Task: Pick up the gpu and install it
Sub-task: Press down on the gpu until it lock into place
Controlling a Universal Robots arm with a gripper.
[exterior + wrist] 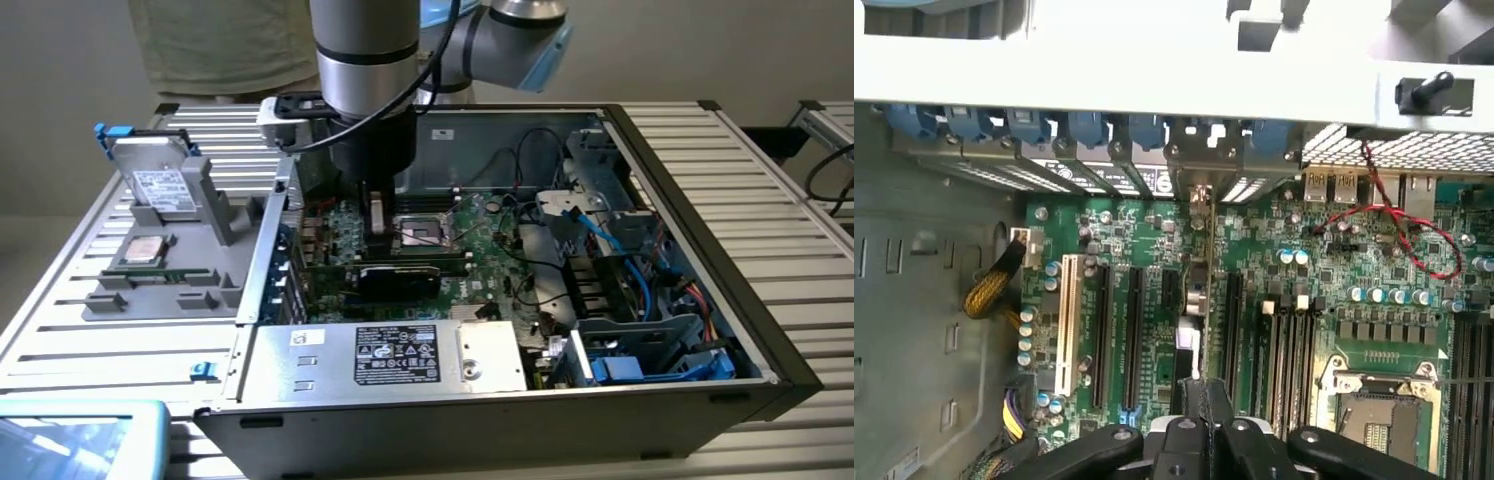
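The gpu (394,278) stands on edge in a slot of the green motherboard (494,235) inside the open computer case (694,200), its black cooler facing the camera. In the wrist view the gpu (1200,290) appears edge-on. It runs from its silver bracket at the case's rear wall towards the black fingers (1179,440). My gripper (379,232) hangs shut straight over the card, and in the exterior view a small gap separates it from the card's top edge. The wrist view has the gripper (1204,410) with its jaws pressed together and nothing between them.
A grey fixture (174,270) on the exterior view's left holds a hard drive (163,190) upright and a CPU and a RAM stick (144,250) flat. The power supply (400,355) fills the case's near side, with drive cages and blue cables (627,300) to its right. A person (227,50) stands behind the table.
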